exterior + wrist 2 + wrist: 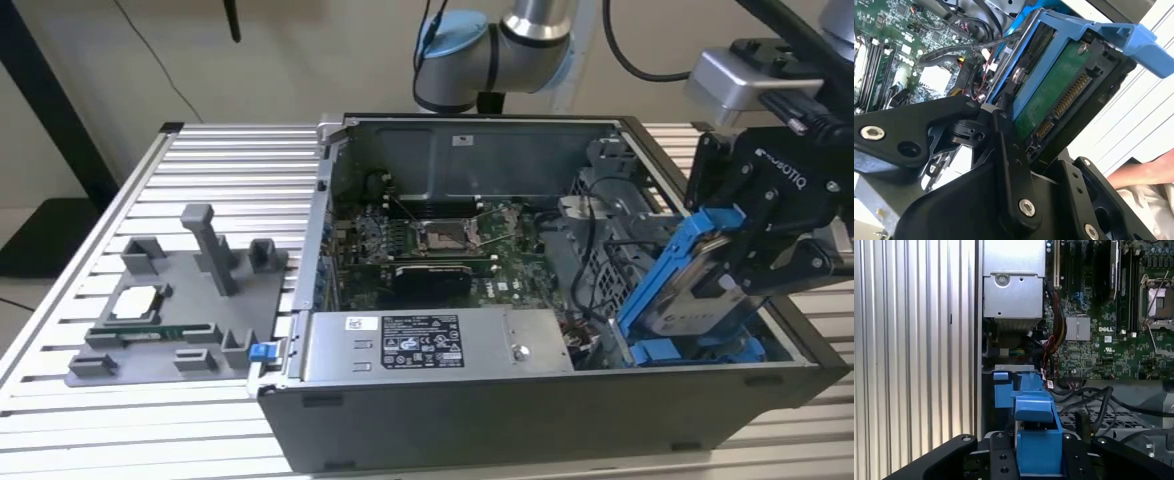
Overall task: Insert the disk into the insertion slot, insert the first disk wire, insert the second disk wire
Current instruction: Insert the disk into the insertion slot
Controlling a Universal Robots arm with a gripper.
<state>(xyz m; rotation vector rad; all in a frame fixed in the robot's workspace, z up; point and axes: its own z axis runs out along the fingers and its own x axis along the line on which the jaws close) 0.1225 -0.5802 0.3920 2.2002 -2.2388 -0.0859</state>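
The disk (690,285), silver-grey in a bright blue carrier, hangs steeply tilted over the front right corner of the open computer case. My gripper (731,283) is shut on it, one black finger on each side. The second wrist view shows the disk's (1054,95) green circuit board and connector edge between the fingers (1006,150). Below the disk lies the insertion slot (667,351), a grey bay with blue rails, also seen in the first wrist view as the slot (1006,385) ahead of the carrier (1036,427). Loose black cables (1089,396) lie beside the bay; I cannot tell which are the disk wires.
The case (534,420) stands on a slatted metal table (227,160). Inside are the motherboard with its processor socket (441,237) and a silver power supply (427,342). A grey fixture (174,300) with parts sits at the exterior view's left. A person's arm (1141,172) is nearby.
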